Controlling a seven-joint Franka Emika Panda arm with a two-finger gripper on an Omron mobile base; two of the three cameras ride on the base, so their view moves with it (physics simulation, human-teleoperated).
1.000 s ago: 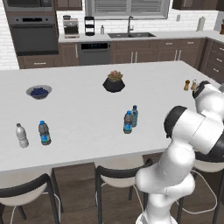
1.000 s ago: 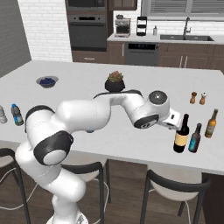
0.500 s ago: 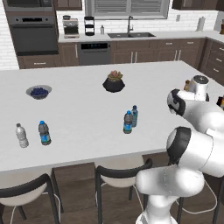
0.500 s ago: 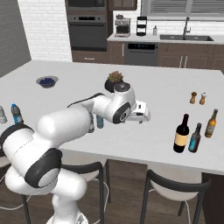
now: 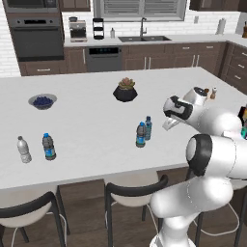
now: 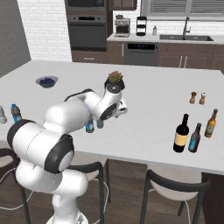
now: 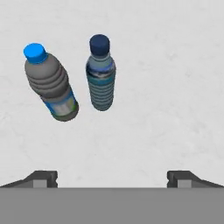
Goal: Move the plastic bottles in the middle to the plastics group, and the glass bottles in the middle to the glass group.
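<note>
Two plastic bottles stand upright mid-tabletop, just beside each other: dark grey bottle [image 7: 51, 85] with bright blue cap; paler blue bottle [image 7: 101, 78] with darker blue cap; neither is touched. Hand [image 7: 112, 177] hovers above them looking down, fingers spread wide, nothing between them; both bottles sit ahead of the fingertips and off toward one side in the hand view. In the left base view the hand [image 5: 170, 123] sits right of the pair, near but apart. Wine bottle [image 6: 180, 134] stands upright near the right end of the tabletop [image 6: 148, 94], just beside the teal bottle [image 6: 194, 138] and amber bottle [image 6: 211, 124]; salt and pepper shakers [image 6: 197, 97] are behind those. Far left end: clear grey-capped bottle [image 5: 23, 149] and grey blue-capped bottle [image 5: 48, 146], side by side, well apart from the middle pair. Bowl of blueberries [image 5: 42, 101] and potted succulent [image 5: 126, 90] are further back on the tabletop.
</note>
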